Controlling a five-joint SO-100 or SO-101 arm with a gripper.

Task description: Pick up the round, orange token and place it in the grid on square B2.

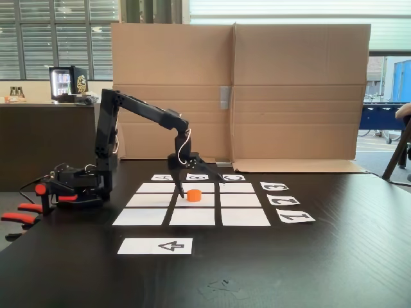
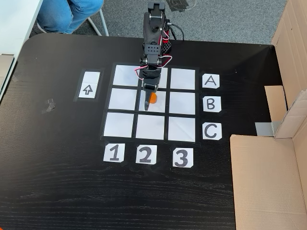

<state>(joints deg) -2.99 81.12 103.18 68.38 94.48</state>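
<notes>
Gripper (image 1: pixel 190 186), jaws apart, is seen straddling the token (image 1: pixel 194 195), set on square B2 (image 2: pixel 158 106); release judged done, withdrawal toward twelve o'clock is called for.

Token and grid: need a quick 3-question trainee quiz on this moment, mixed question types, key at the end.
1. True or false: the orange token sits on a corner rectangle of the grid.
2. In the fixed view from above, the arrow strip lies: A) left of the grid, B) below the number cards, C) right of the letter cards.
3. In the side-on fixed view, is the claw open or shut?

Key
1. False: it rests on the centre rectangle, square B2.
2. A.
3. Open, with its fingers spread on either side of the token.
</notes>
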